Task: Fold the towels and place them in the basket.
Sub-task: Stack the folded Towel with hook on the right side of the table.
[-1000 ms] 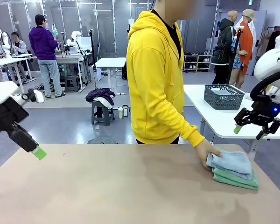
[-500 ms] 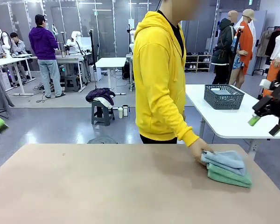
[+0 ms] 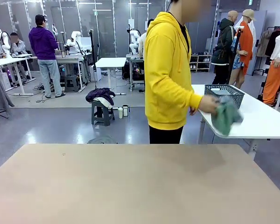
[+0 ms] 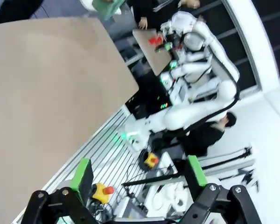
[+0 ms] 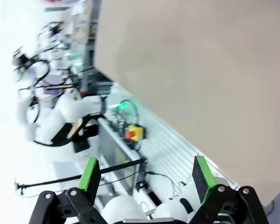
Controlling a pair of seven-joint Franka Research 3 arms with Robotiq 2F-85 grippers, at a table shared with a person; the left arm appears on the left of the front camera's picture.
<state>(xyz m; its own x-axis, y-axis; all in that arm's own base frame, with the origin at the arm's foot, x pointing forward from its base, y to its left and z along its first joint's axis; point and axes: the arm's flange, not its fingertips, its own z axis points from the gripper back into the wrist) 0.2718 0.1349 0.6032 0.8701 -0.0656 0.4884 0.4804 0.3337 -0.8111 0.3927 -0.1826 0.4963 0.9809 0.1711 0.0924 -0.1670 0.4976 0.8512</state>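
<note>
A person in a yellow hoodie stands at the far side and holds the towels [image 3: 226,115], a blurred mint green and grey-blue bundle, in one hand in the air. The bundle hangs just in front of the dark grey mesh basket [image 3: 224,94], which stands on a white side table [image 3: 261,122]. In the left wrist view my left gripper [image 4: 140,173] is open with nothing between its green pads, beyond the brown table's edge. My right gripper [image 5: 145,173] in the right wrist view is open and empty as well, also off the table's edge.
The brown table [image 3: 130,186] lies bare in front of me. Both wrist views look down past its edge at the robot's base, cables and a yellow stop button [image 5: 134,133]. Other tables and people stand farther back.
The person lifted the stacked towels off the brown table's right side and carried them toward the basket. Both arms drew back out of the front view.
</note>
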